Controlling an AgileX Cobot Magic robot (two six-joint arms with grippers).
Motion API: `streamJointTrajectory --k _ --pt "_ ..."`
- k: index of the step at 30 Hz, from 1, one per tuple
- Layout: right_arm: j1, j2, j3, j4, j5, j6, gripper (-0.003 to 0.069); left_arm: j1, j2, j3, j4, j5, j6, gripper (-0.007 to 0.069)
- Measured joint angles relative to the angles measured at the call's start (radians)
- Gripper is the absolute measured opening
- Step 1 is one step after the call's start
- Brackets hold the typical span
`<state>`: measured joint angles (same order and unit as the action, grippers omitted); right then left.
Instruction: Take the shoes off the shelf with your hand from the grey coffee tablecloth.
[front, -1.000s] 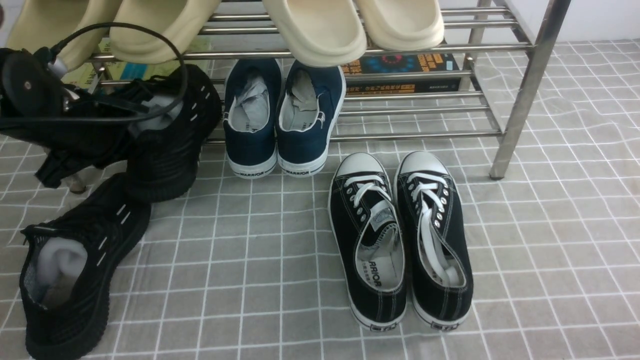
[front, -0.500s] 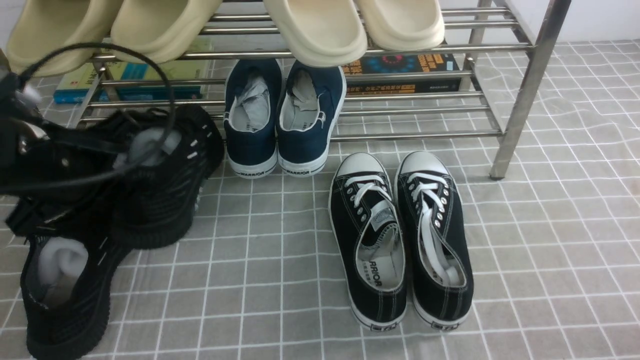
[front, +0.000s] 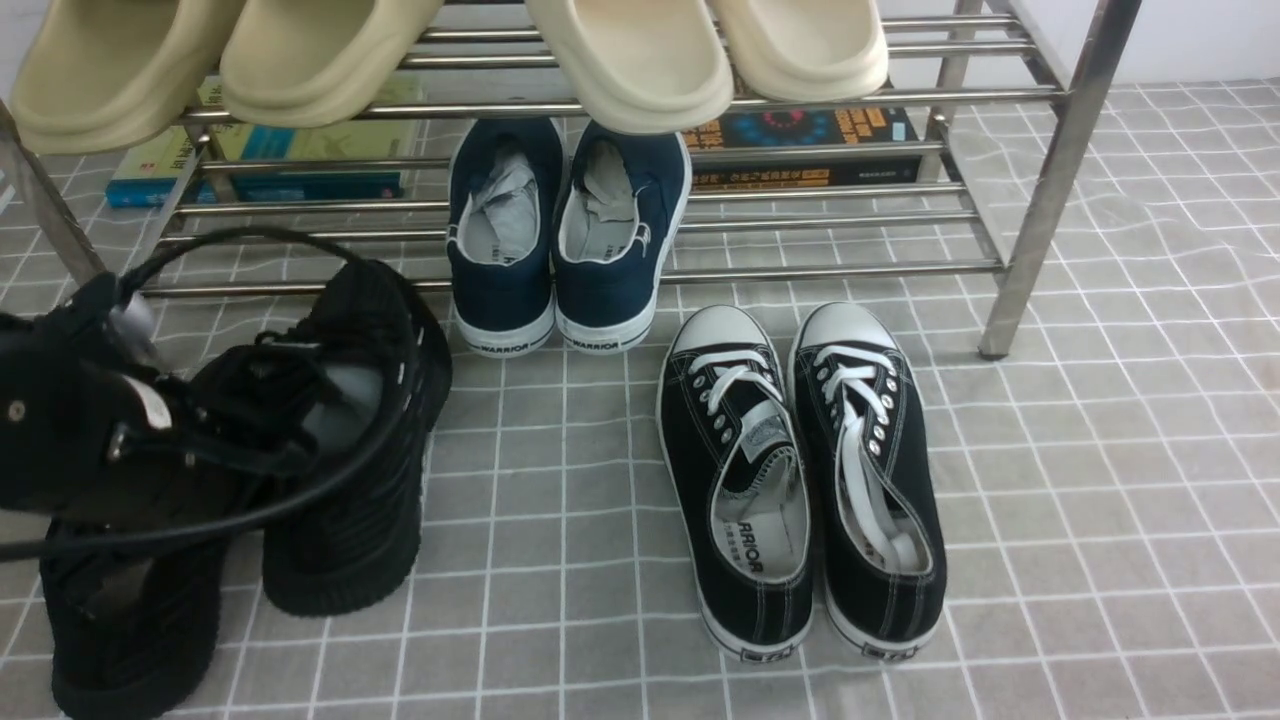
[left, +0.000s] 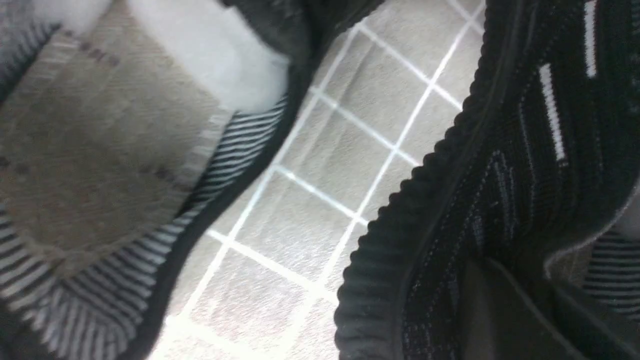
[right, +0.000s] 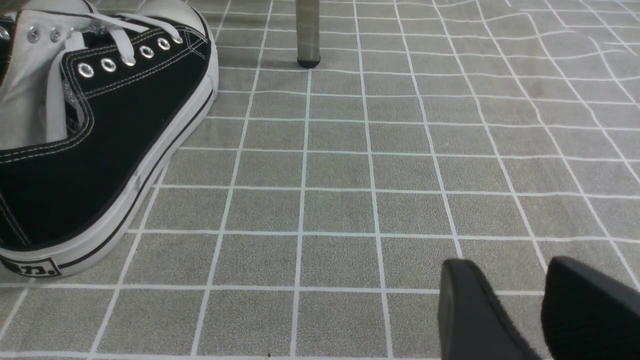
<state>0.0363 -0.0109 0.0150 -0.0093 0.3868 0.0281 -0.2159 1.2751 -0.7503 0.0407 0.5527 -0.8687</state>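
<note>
The ribbed-sole black knit sneaker (front: 350, 500) is pinched at its opening by the closed left claw (left: 532, 295), at the near left, in front of the metal-barred rack (front: 830, 270). Its mate (front: 140, 640), stuffed with white padding, is rested beside it on the grid-patterned grey cloth (front: 560, 520).

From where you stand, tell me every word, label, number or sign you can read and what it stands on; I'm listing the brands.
"WARRIOR": on the heels of both navy sneakers.
"RRIOR", its start hidden: on the insole of the left black canvas sneaker.
Too small or blurred to read: the print on the orange-and-black book, on the green-and-blue book and the rest of that insole's print.
</note>
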Motion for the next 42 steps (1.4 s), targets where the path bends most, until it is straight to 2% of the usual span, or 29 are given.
streamJointTrajectory --k 15,18,20,21,22,23,25,27,28,31,33,34,35,36,37,39,42 --pt "0.0 0.0 0.0 0.0 0.0 0.0 0.0239 0.0 -0.001 0.088 0.006 0.009 -0.007 0.0038" --pt "0.0 0.0 0.0 0.0 0.0 0.0 0.0239 0.0 -0.003 0.088 0.006 0.019 -0.006 0.0075" --pt "0.0 0.0 0.0 0.0 0.0 0.0 0.0239 0.0 -0.01 0.086 0.006 0.05 -0.003 0.0146" --pt "0.0 0.0 0.0 0.0 0.0 0.0 0.0239 0.0 -0.01 0.085 0.006 0.05 -0.002 0.0153" --pt "0.0 0.0 0.0 0.0 0.0 0.0 0.0239 0.0 -0.016 0.07 0.006 0.071 0.014 0.02" --pt "0.0 0.0 0.0 0.0 0.0 0.0 0.0239 0.0 -0.019 0.068 0.006 0.071 0.014 0.02" --pt "0.0 0.0 0.0 0.0 0.0 0.0 0.0239 0.0 -0.042 0.022 0.006 0.12 0.07 0.0291" --pt "0.0 0.0 0.0 0.0 0.0 0.0 0.0239 0.0 -0.068 -0.022 0.008 0.167 0.118 0.0328" --pt "0.0 0.0 0.0 0.0 0.0 0.0 0.0239 0.0 -0.098 -0.066 0.011 0.214 0.196 0.0346" --pt "0.0 0.0 0.0 0.0 0.0 0.0 0.0239 0.0 -0.181 -0.182 0.016 0.354 0.369 0.0301" --pt "0.0 0.0 0.0 0.0 0.0 0.0 0.0239 0.0 -0.214 -0.217 0.019 0.411 0.436 0.0255" --pt "0.0 0.0 0.0 0.0 0.0 0.0 0.0239 0.0 -0.261 -0.263 0.022 0.481 0.52 0.0169" --pt "0.0 0.0 0.0 0.0 0.0 0.0 0.0239 0.0 -0.292 -0.274 0.022 0.516 0.552 0.0126" --pt "0.0 0.0 0.0 0.0 0.0 0.0 0.0239 0.0 -0.292 -0.276 0.022 0.516 0.559 0.0115" --pt "0.0 0.0 0.0 0.0 0.0 0.0 0.0239 0.0 -0.346 -0.279 0.017 0.564 0.605 0.0048" --pt "0.0 0.0 0.0 0.0 0.0 0.0 0.0239 0.0 -0.432 -0.259 -0.001 0.612 0.667 0.0011" --pt "0.0 0.0 0.0 0.0 0.0 0.0 0.0239 0.0 -0.558 -0.199 -0.047 0.625 0.738 0.0001"
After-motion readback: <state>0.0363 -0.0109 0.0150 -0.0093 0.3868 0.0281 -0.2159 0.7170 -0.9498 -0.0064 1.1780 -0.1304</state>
